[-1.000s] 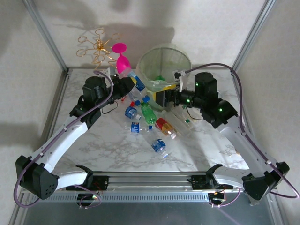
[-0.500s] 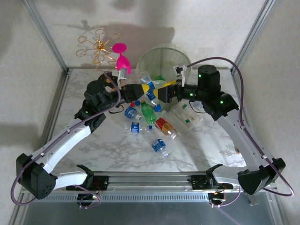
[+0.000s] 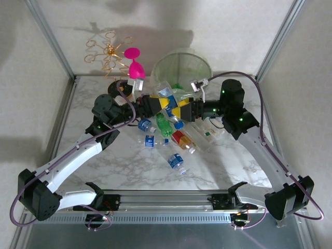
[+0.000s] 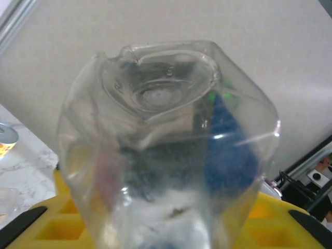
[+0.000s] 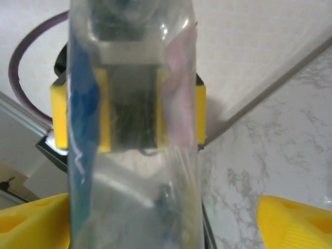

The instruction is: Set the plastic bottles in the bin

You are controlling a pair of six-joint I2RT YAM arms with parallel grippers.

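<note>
Above a white veined marble table (image 3: pixel 129 166), between pale walls (image 3: pixel 218 26), my left claw (image 3: pixel 165 102) clamps a crumpled clear bottle (image 3: pixel 165 89) just on the near side of the round translucent bin (image 3: pixel 155 67). My right claw (image 3: pixel 180 110) stands spread wide around that bottle, not gripping. Other bottles (image 3: pixel 177 162) lie loose on the table.

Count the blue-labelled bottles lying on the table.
3 blue-labelled bottles: one left of the green bottle, one just nearer, one alone nearest the arm bases. Others may be hidden.

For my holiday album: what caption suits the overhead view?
Left gripper holds a clear bottle up to the open right gripper, near the bin.
</note>
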